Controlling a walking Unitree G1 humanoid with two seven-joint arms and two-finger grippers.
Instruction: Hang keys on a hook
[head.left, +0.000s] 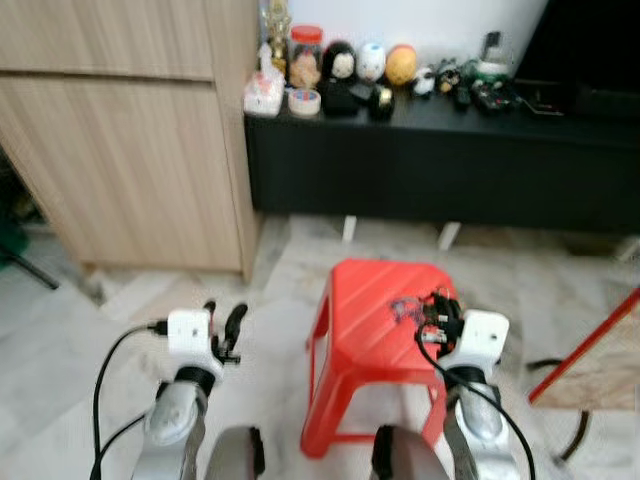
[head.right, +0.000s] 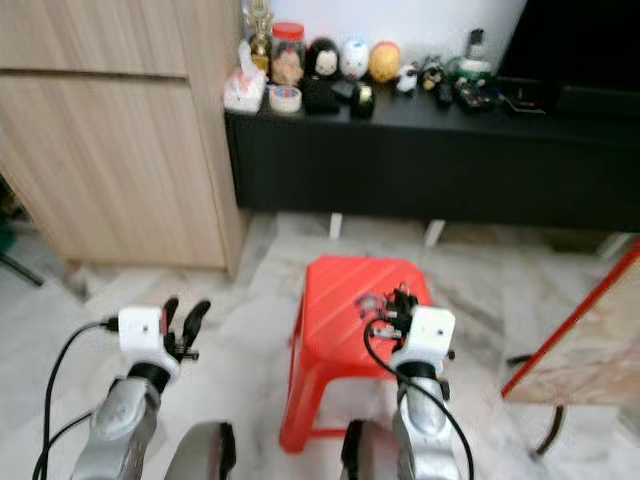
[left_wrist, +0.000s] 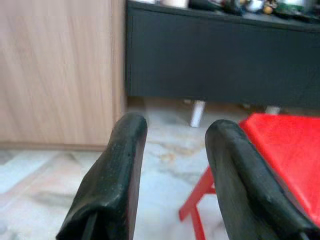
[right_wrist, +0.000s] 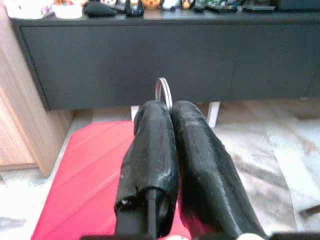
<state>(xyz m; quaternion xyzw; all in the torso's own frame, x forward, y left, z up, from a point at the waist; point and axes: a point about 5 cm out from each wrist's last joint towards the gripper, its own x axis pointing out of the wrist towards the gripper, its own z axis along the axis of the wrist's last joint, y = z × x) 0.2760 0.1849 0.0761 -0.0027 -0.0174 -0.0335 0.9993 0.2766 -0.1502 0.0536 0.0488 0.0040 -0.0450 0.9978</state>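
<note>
Hanging idle above the floor beside the wooden cabinet (head.left: 130, 130), the left gripper (head.left: 224, 328) keeps its fingers (left_wrist: 120, 170) parted and empty, out of the working arm's way. Rightwards, the red stool (head.left: 365, 330) stands before the black sideboard (head.left: 440, 160). Over its seat the right gripper (right_wrist: 167, 112) has its fingers pressed together on the key ring (right_wrist: 163, 91), which pokes up between the tips, probably so the loop is free to slip onto a hook.

A red plastic stool (head.left: 375, 330) stands on marble floor (head.left: 280, 290) before a black cabinet (head.left: 440, 165).
</note>
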